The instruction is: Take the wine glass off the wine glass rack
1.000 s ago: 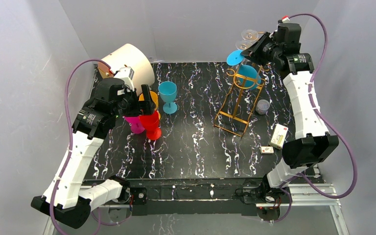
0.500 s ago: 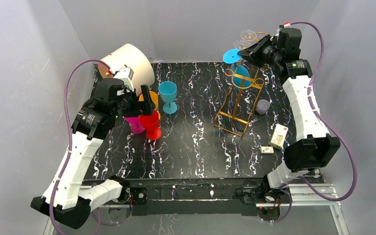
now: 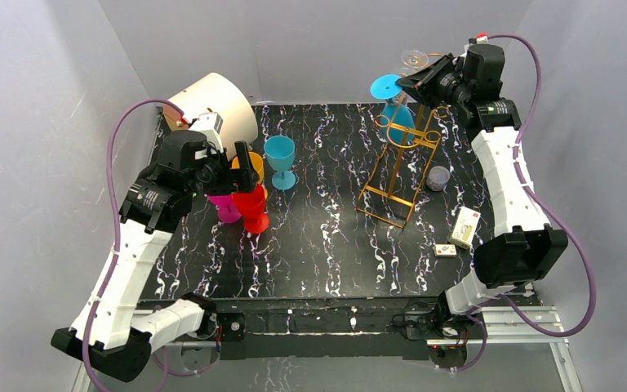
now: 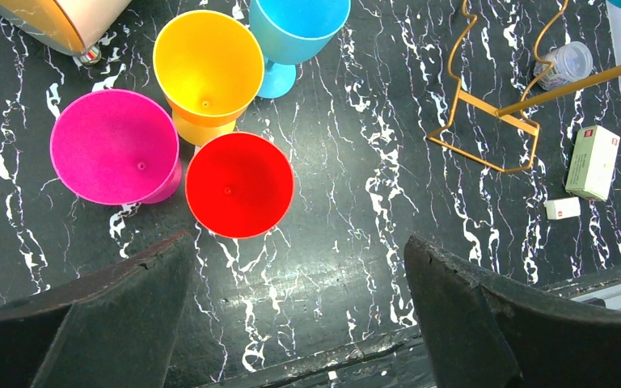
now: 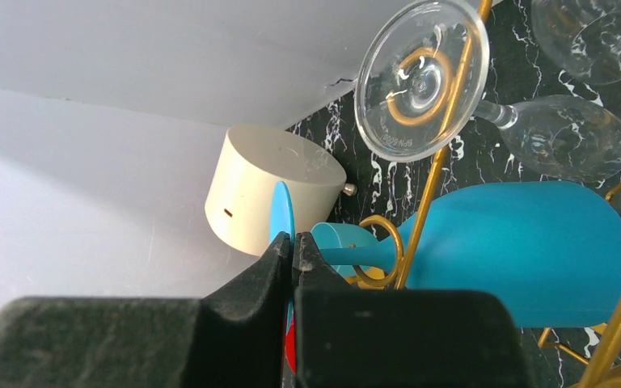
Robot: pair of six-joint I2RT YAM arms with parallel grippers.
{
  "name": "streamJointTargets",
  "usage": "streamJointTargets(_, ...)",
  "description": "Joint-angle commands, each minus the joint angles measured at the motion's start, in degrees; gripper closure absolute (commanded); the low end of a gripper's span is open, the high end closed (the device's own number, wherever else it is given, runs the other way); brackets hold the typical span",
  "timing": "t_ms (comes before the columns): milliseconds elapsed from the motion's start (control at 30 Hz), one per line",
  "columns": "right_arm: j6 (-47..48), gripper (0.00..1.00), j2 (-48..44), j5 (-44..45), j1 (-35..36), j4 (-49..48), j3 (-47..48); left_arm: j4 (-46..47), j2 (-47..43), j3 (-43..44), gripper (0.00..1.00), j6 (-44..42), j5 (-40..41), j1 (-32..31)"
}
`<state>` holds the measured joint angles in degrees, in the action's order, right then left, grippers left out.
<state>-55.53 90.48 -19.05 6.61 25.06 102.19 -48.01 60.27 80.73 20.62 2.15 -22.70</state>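
Thin, shiny gold metal wire forms the wine glass rack (image 3: 397, 167). The blue wine glass (image 5: 517, 242) looks like smooth matt plastic. The clear glass (image 5: 420, 78) is glossy and transparent. The black, white-veined table (image 4: 331, 267) has a slight sheen.

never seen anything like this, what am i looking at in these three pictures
Two white robot arms are bolted to a black marbled table. The wide picture looks down from above; the other two come from a camera on each wrist. The right gripper is pinched shut on the foot of a blue glass hanging foot-up on the gold rack, beside clear glasses. The left gripper hangs open and empty above four bright cups. A cream tub, two boxes and a jar also lie there.
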Motion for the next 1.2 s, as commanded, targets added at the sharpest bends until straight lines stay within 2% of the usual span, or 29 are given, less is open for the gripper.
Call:
streamJointTargets(0, -2.03, 0.99, -1.40, 2.66, -0.04, -4.26, -0.53, -0.60, -0.62, 2.39, 0.02, 0.21, -0.08, 0.15)
streamJointTargets(467, -4.31, 0.99, 0.08, 2.50, 1.42, -4.30, 0.01, -0.12, -0.03, 2.02, 0.02, 0.73, -0.38, 0.16)
streamJointTargets(867, -5.48, 0.99, 1.43, 9.16, 4.53, -4.41, 0.24, -0.23, 0.13, 2.24, 0.02, 0.82, -0.85, 0.10)
streamJointTargets(1067, -9.49, 0.99, -2.10, 16.90, 4.81, -6.91, -4.97, -0.05, 0.10, 2.04, 0.02, 0.82, -0.99, 0.19)
streamJointTargets(1167, -10.46, 0.99, -2.27, 17.25, 4.77, -7.79, -5.01, -0.05, 0.28, 2.30, 0.02, 0.82, -0.97, 0.12)
